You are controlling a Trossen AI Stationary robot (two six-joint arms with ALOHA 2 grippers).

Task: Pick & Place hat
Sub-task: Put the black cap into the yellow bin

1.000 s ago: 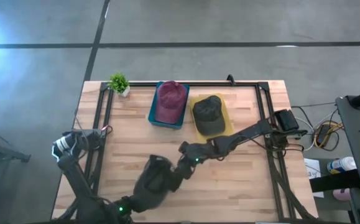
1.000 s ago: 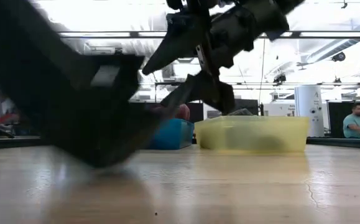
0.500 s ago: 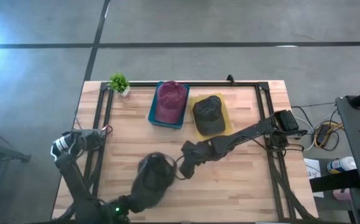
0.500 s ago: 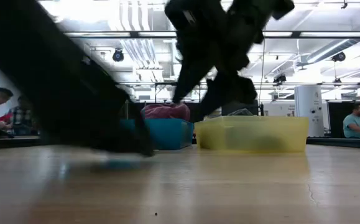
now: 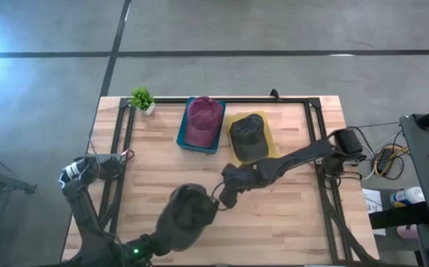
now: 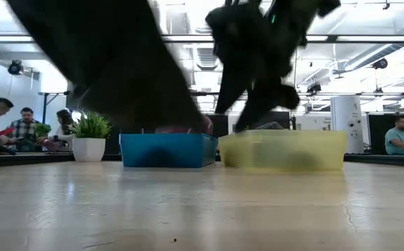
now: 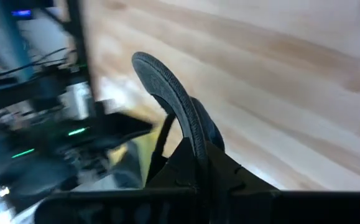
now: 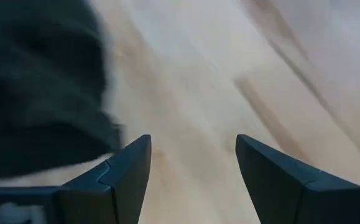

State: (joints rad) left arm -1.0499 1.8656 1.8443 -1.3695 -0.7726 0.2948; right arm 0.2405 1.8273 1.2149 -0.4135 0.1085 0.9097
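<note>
A dark cap (image 5: 188, 213) hangs over the near middle of the table, with my left gripper (image 7: 195, 163) shut on it. In the low view the cap (image 6: 118, 63) is a dark mass well above the tabletop. My right gripper (image 5: 221, 197) stands open just to the cap's right, tipped downward. Nothing is between its fingers (image 8: 130, 171), and the cap (image 8: 36, 87) shows off to one side of them. A maroon hat (image 5: 203, 119) lies in a blue bin (image 5: 181, 137). Another dark cap (image 5: 249, 136) lies in a yellow bin (image 5: 272, 141). My left gripper pinches the cap's stitched brim (image 7: 189, 134) between its two fingers, at the brim's edge. The brim's curved rim (image 7: 161, 78) sticks out beyond the fingertips. The cap is lifted clear of the table.
A small potted plant (image 5: 141, 98) stands at the far left corner. The two bins sit side by side at the far middle. Bare wood lies between the bins and the arms. People sit in the room beyond the table.
My left gripper has gone up with the cap, which already hung above the table a second ago and now hangs higher. My right gripper has tipped further downward and drawn slightly toward the table's right, staying open.
</note>
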